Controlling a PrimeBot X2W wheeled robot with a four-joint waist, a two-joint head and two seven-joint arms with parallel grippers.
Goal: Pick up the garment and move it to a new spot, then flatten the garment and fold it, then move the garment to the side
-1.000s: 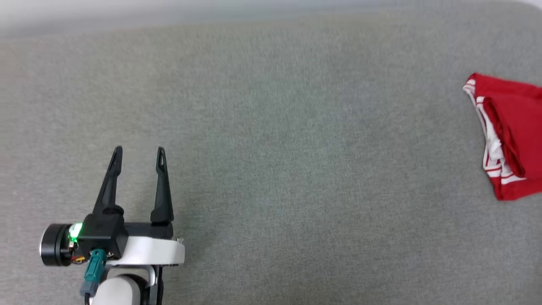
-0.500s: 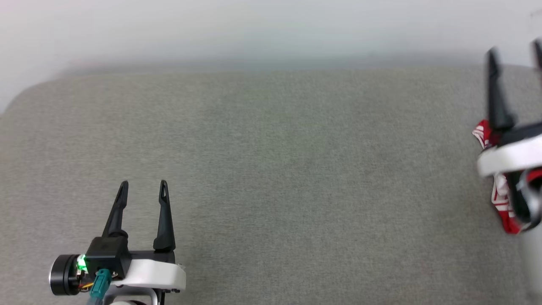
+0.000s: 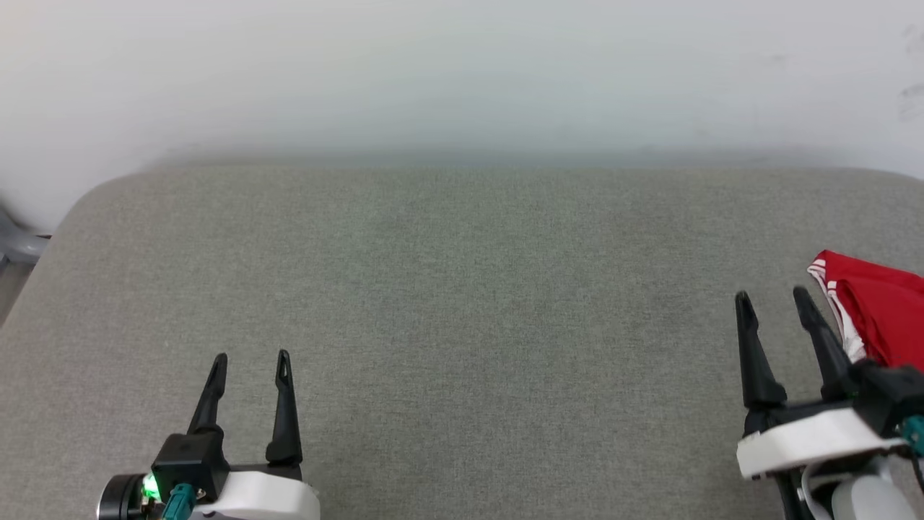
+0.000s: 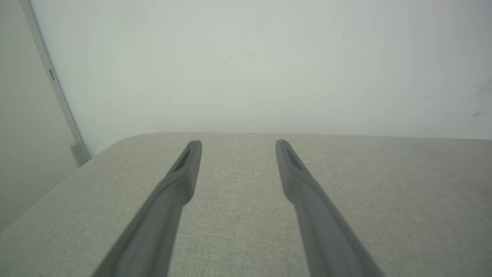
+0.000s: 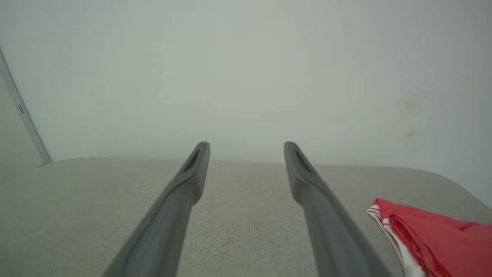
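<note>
The garment (image 3: 877,310) is a folded red bundle with red-and-white striped trim, lying at the right edge of the grey padded table (image 3: 462,289) and cut off by the head view's border. In the right wrist view the garment (image 5: 434,234) sits at the lower right. My right gripper (image 3: 771,297) hovers just left of it, open, with nothing between its fingers and not touching the cloth. My left gripper (image 3: 251,357) is open and empty near the front left of the table. Both wrist views show spread dark fingers (image 4: 180,181) (image 5: 192,177) over bare grey fabric.
A pale wall (image 3: 462,79) rises right behind the table's far edge. The table's rounded left corner (image 3: 94,195) drops off toward a grey object on the floor (image 3: 18,245). A vertical metal strip (image 4: 54,80) runs up the wall at left.
The head camera has tilted up, so the wall now shows. My right arm came into view, passed in front of the garment and settled low beside it. The left gripper has moved a little too.
</note>
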